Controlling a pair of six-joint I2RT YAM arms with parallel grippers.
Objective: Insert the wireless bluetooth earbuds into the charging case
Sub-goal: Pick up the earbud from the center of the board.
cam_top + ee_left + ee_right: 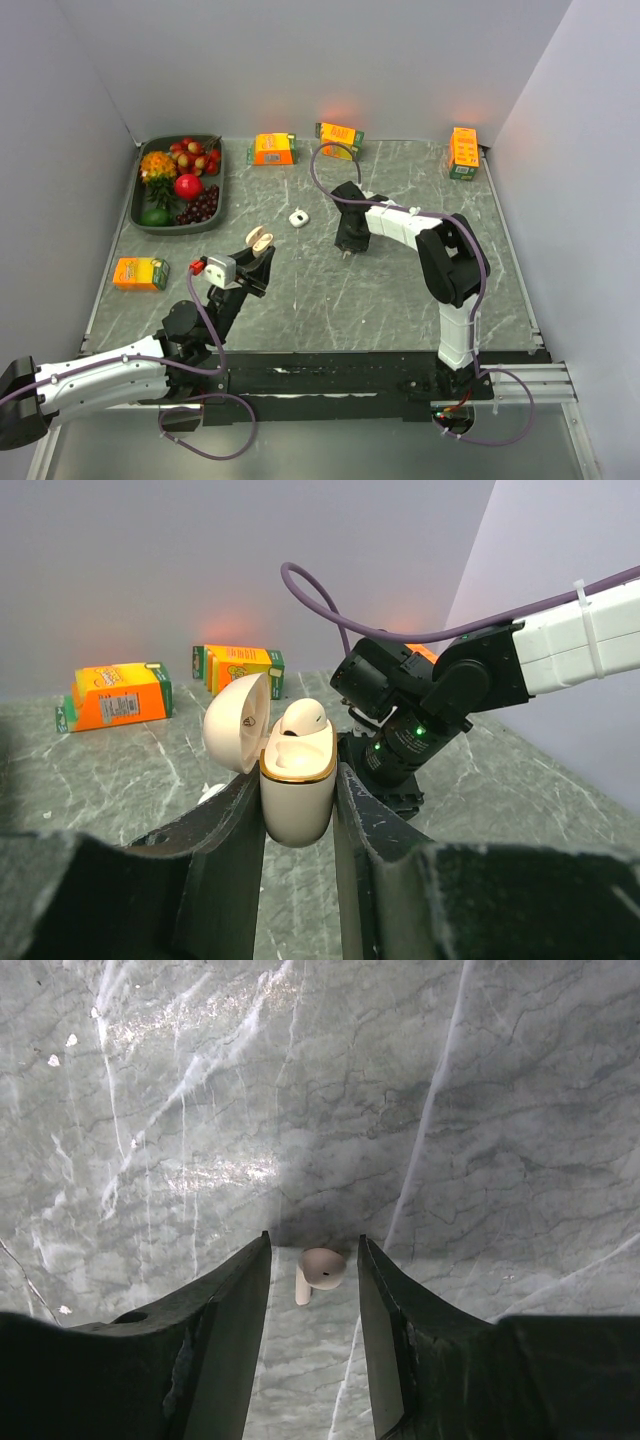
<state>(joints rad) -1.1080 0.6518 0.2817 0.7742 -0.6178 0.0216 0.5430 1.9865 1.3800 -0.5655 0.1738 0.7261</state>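
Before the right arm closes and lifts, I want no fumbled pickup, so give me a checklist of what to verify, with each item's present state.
1. charging case clamped in the left gripper: ok, upright between the fingers.
2. lid open: ok, hinged back.
3. first earbud seated in the case: ok.
4. free slot for the other one: cannot tell, hidden from view.
5. second earbud between the fingers of the right gripper: ok, lying on the table.
6. Right grip closed on it: not ok, a gap shows on either side.
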